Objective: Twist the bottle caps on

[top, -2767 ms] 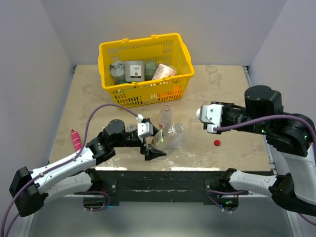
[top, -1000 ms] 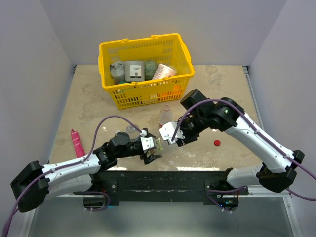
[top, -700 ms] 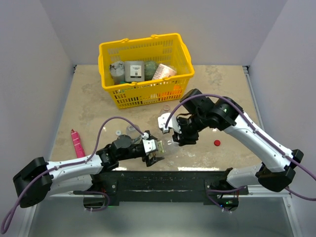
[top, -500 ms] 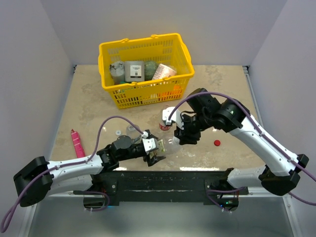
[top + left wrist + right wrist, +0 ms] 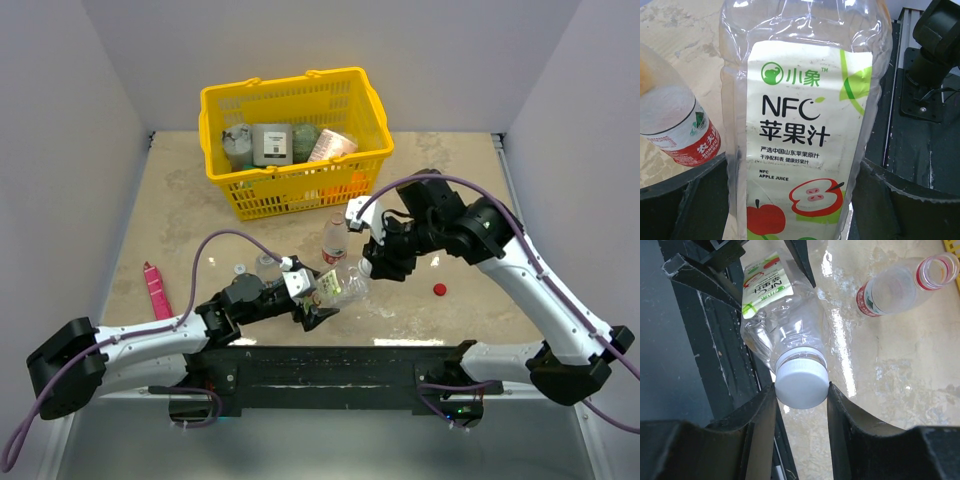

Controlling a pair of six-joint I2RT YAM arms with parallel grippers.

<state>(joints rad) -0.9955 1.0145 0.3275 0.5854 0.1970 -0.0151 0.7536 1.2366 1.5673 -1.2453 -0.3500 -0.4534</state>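
Plainly, we held the big bottle (image 5: 805,125) tilted in the left gripper (image 5: 320,300), whose dark fingers were closed on crinkled clear plastic and a glossy apple-juice label. Our right gripper (image 5: 372,270) pinched the round white cap (image 5: 801,384) sitting on its neck. Nearby, the slim red-labelled bottle (image 5: 890,290) stood uncapped on the mottled table (image 5: 460,200). The red cap (image 5: 439,290) lay well apart.

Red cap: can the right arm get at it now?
Probably not yet: the red cap lies unobstructed nearby, but the right gripper is shut on the juice bottle's white cap.
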